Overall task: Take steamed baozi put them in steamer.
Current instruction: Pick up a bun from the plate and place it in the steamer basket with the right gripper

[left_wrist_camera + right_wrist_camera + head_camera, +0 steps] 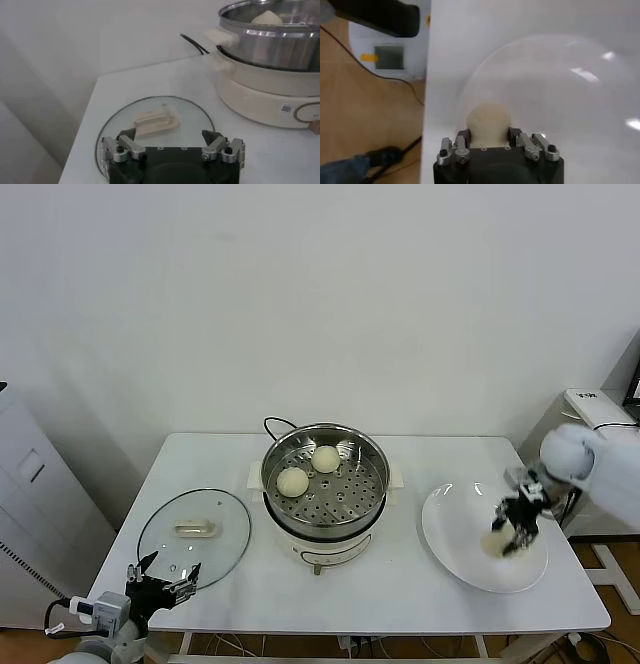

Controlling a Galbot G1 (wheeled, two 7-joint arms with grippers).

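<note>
The steel steamer point(372, 484) stands on its white cooker base at the table's middle and holds two cream-white baozi point(293, 481) point(325, 459). A third baozi point(493, 544) lies on the white plate point(450, 524) at the right. My right gripper point(512, 536) is down over the plate, and in the right wrist view point(488, 136) its fingers press both sides of that baozi point(487, 120). My left gripper point(165, 584) is open and empty at the table's front left, beside the glass lid point(195, 529). No fourth baozi shows.
The steamer's black cord point(272, 424) runs behind it. In the left wrist view the lid point(155, 120) lies just ahead of my left gripper point(170, 137), with the cooker base point(260, 95) farther off. The plate sits close to the table's right edge.
</note>
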